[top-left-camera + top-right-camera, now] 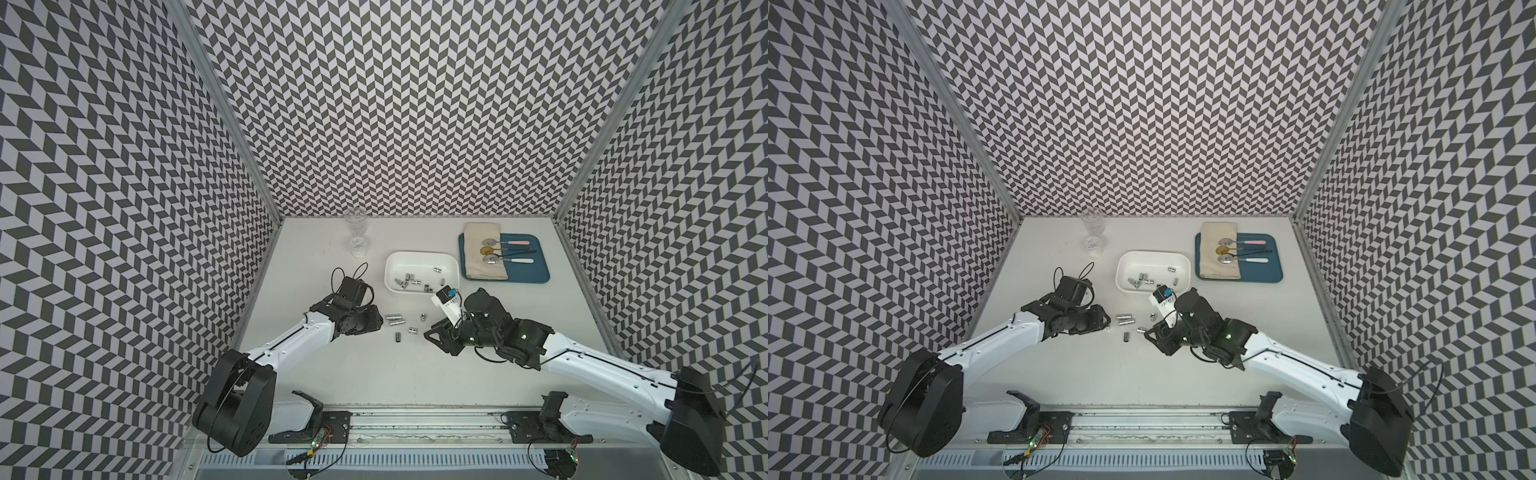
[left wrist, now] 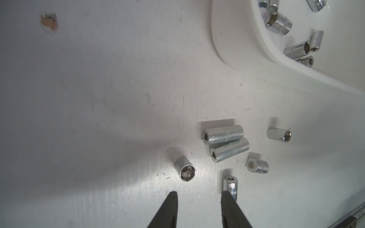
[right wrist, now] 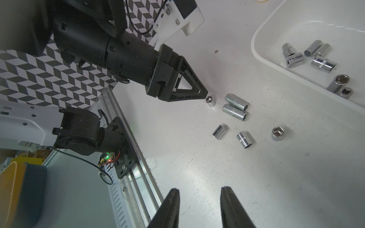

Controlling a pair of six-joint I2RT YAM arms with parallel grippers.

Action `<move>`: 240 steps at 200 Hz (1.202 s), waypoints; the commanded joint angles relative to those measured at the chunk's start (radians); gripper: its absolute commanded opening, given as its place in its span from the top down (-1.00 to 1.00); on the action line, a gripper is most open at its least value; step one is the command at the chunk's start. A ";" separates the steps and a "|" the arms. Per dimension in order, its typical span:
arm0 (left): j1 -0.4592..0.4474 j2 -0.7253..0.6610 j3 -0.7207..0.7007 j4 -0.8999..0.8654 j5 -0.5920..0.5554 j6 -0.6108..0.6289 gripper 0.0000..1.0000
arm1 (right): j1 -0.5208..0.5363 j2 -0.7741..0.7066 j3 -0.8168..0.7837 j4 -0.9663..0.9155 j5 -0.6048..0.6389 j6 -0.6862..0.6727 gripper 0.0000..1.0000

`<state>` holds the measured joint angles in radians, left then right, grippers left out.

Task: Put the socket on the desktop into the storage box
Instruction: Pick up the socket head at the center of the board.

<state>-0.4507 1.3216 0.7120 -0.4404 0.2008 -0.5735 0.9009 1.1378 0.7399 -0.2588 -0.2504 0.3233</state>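
Right in front of us, both arms lean in low over the tabletop [image 1: 374, 374]. The left claw [image 2: 198, 193] is spread and empty, its tips aimed at the scatter. A stubby socket [image 2: 186, 169] stands just ahead of it, and that's likely the next pick. Across from it the right claw [image 3: 200, 190] is spread too, with nothing in it. It's held a little back, I'd guess to give its partner room. Between them, 6 loose sockets lie on the tabletop, 2 long ones [image 2: 223, 134] touching side by side. Just behind sits the storage box [image 1: 415, 264] with several sockets [image 1: 405, 283] already inside. It's parked near, so each carry is short. I'd call it midway, with 6 to go. Farther back and off to one side, the blue tray [image 1: 528, 272] with its cloth and spoons is no part of this. A clear glass cup [image 1: 355, 224] stands by the back wall.
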 commanded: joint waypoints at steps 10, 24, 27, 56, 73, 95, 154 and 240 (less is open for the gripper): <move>-0.022 0.037 0.042 -0.028 -0.051 0.009 0.22 | 0.031 -0.024 -0.022 0.055 0.039 0.012 0.24; -0.033 0.055 0.053 -0.033 -0.065 0.013 0.23 | 0.046 -0.024 -0.026 0.058 0.048 0.011 0.24; -0.036 0.059 0.055 -0.034 -0.069 0.013 0.22 | 0.050 -0.023 -0.027 0.057 0.051 0.011 0.24; -0.053 0.093 0.080 -0.050 -0.105 0.015 0.24 | 0.072 -0.016 -0.031 0.059 0.068 0.008 0.24; -0.063 0.109 0.095 -0.059 -0.127 0.017 0.24 | 0.076 -0.017 -0.037 0.066 0.068 0.011 0.24; -0.078 0.131 0.111 -0.068 -0.156 0.015 0.25 | 0.079 -0.019 -0.047 0.076 0.068 0.015 0.24; -0.116 0.200 0.143 -0.087 -0.232 0.014 0.33 | 0.079 -0.027 -0.066 0.087 0.065 0.021 0.24; -0.151 0.275 0.151 -0.078 -0.287 0.009 0.41 | 0.079 -0.032 -0.086 0.105 0.059 0.032 0.24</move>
<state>-0.5922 1.5776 0.8352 -0.5087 -0.0521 -0.5697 0.9730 1.1305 0.6682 -0.2100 -0.1951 0.3450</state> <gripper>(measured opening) 0.299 0.381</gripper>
